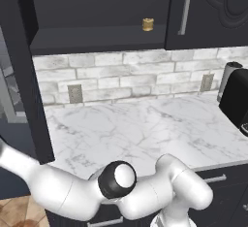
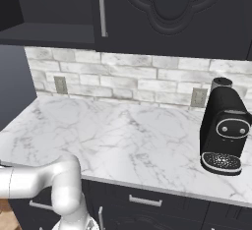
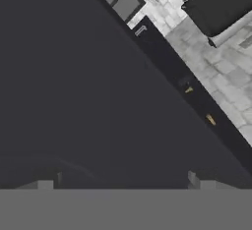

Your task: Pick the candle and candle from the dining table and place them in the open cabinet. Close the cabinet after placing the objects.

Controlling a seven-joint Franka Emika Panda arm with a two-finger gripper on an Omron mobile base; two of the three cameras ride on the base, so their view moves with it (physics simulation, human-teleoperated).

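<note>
The short golden-tan candle (image 1: 147, 24) stands on the shelf of the open dark cabinet (image 1: 97, 39), near its right side. The cream candle on its brass candlestick and the dining table are out of view. The cabinet's right door (image 1: 208, 12) is shut, with its slim silver handle (image 1: 184, 8) upright. A dark door panel (image 1: 24, 75) stands open at the left. My arm reaches off to the lower left. In the hand view my gripper (image 3: 123, 182) is open, with nothing between its fingertips (image 3: 47, 184), close against a flat dark panel (image 3: 74, 86).
A marble counter (image 1: 145, 129) backed by white brick lies under the cabinet. A black coffee machine (image 2: 224, 130) stands at its right end. Low dark drawers with horizontal handles (image 2: 145, 200) run below. Two tiny golden specks (image 3: 210, 120) show along the panel's edge; what they are is unclear.
</note>
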